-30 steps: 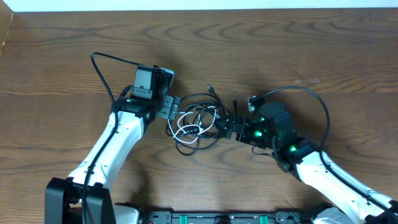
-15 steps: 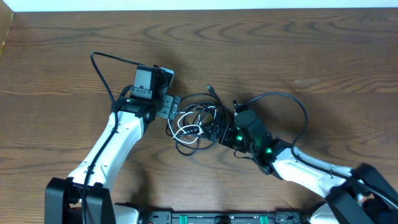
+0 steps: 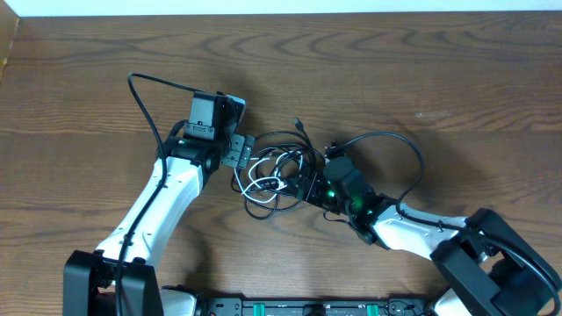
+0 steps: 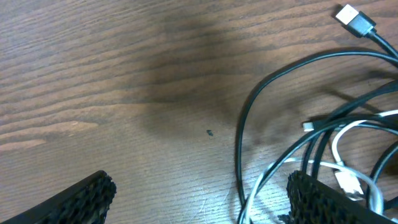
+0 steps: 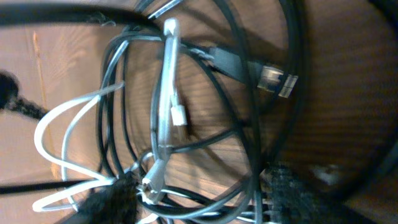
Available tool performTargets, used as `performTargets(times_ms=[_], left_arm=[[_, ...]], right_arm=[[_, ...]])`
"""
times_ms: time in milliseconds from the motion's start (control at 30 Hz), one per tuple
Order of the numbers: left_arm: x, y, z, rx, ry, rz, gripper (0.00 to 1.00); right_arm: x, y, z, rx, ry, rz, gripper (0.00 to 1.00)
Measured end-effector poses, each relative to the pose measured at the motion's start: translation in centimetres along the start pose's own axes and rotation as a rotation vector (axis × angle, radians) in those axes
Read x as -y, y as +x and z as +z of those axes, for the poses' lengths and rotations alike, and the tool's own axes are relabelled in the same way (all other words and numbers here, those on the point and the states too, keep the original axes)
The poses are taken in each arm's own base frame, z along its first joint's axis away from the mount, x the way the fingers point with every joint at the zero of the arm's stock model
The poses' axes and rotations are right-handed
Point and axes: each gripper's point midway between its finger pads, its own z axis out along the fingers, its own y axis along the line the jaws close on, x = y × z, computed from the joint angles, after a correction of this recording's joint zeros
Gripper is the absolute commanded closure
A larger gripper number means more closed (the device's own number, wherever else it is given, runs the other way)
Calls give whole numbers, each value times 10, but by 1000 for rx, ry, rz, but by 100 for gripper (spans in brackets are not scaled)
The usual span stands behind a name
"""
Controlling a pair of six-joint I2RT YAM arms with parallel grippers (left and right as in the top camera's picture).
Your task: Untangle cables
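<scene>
Since the black cord [image 4: 238, 149] and the white cord [image 3: 266, 186] are heaped in one knot at the middle of the table [image 3: 421, 79], the step in hand is judged to be a first pinch on a single strand. The right gripper [image 5: 202, 183] is set into the heap from its 4 o'clock side. Several black loops and a white strand are seen between its fingers, but whether these are pressed onto any of them cannot be told. The left gripper [image 4: 200, 186] is held at 9 o'clock of the heap, its fingers spread wide over bare wood, with the nearest black loop just beside one finger.

For the pinch to be done well, one cord alone should be taken, since a bite on several loops would likely drag the whole knot along. A pull toward 4 o'clock would be best answered by a hold at 9 o'clock, so a black loop would first have to be caught by the left fingers.

A free plug end [image 4: 354, 18] is seen at 1 o'clock of the heap, clear of the loops. The thick wire [image 3: 386, 134] fixed to the right arm is arched near 2 o'clock and could be snagged or mistaken for a cord. The left arm's wire [image 3: 143, 105] is kept well apart at 10 o'clock.
</scene>
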Motion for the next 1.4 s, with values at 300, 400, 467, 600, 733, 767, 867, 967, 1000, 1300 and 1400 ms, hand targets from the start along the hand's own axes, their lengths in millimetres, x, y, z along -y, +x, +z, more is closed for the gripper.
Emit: performTargets(times_ms=[300,400,467,600,733,767,867,967,1000,1300,1400], left_arm=[[0,0,0,0,0,0,11],[0,0,0,0,0,0,11],[0,0,0,0,0,0,11],[0,0,0,0,0,0,11],[0,0,0,0,0,-2,11],[0,0,0,0,0,-3,11],[0,0,0,0,0,-3,11],[0,0,0,0,0,-3,11],[0,0,0,0,0,-3,11],[0,0,0,0,0,-3,11],[0,0,0,0,0,-3,11]], right_arm=[[2,0,2,2,6,11,99],[-1,-1,2,9,-5,8,99],[-7,-3,2,16,-31,3,99],[-27,-12,-2,18,-133,-5,99],[-45,-32,-12,19,-250,-3,99],[-50,-39,-15,25,-284,-6,99],[-61,-59,-29,38,-381,-18,99],[-70,-72,-40,47,-451,-28,99],[-72,-74,-42,47,-463,-32,99],[-67,-66,-41,-5,-459,-44,98],[-49,-61,-35,-31,-387,-37,86]])
